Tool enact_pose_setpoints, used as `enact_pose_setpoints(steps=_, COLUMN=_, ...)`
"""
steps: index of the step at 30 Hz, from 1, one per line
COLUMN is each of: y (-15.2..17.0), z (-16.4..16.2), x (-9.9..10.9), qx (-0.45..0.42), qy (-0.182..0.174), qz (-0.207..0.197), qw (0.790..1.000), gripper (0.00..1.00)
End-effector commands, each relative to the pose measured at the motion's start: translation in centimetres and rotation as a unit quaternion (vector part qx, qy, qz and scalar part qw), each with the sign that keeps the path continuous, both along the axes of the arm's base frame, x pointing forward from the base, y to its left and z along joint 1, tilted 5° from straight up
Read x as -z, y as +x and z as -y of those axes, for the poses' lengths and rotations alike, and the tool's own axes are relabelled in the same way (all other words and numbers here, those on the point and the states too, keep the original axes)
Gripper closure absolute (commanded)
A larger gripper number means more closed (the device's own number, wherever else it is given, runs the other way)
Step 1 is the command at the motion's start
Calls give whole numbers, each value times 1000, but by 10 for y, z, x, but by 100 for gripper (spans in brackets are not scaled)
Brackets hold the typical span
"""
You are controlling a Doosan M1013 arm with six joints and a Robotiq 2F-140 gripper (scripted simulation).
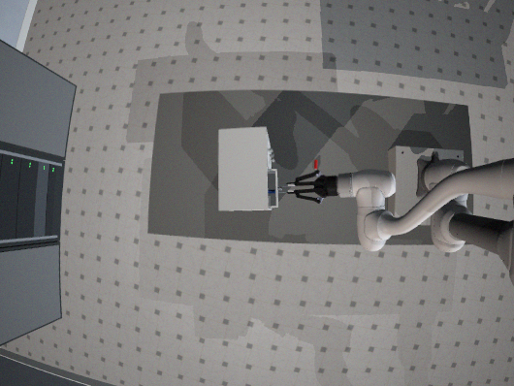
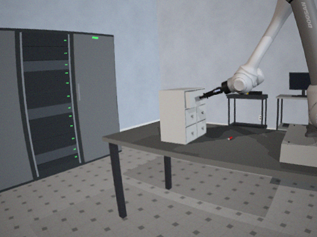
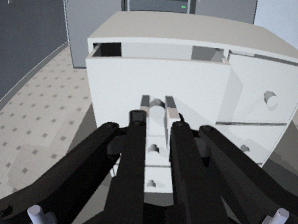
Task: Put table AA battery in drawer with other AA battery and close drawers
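Observation:
The small white chest point(image 1: 243, 168) stands on the dark table, and it also shows in the side view point(image 2: 182, 115). Its top drawer on my side is pulled a short way out point(image 1: 273, 188). In the wrist view its front point(image 3: 156, 83) stands forward of the neighbouring top drawer point(image 3: 266, 99). My gripper point(image 1: 290, 189) is shut on this drawer's knob point(image 3: 157, 104). A small blue thing point(image 1: 273, 192) shows inside the opening; I cannot tell what it is. The red AA battery point(image 1: 316, 164) point(image 2: 229, 138) lies on the table beside my wrist, in front of the chest.
The other drawers point(image 2: 196, 121) look pushed in. My arm's base block point(image 1: 427, 184) stands at the table's right end. A dark server cabinet point(image 2: 49, 100) stands off the table, behind the chest.

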State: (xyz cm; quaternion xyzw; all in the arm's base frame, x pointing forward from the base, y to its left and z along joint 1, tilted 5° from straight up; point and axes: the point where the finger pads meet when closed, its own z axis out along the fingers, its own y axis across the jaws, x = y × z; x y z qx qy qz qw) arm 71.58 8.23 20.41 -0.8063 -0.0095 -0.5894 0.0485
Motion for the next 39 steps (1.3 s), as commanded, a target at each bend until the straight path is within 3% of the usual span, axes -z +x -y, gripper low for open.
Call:
enact_pose_setpoints(steps=1, y=-2, z=0, x=0, qx=0, qy=0, qz=0, qw=1000, gripper=92)
enact_pose_setpoints(steps=39, y=-34, z=2, x=1, qx=0, qy=0, qz=0, qw=1000, gripper=92)
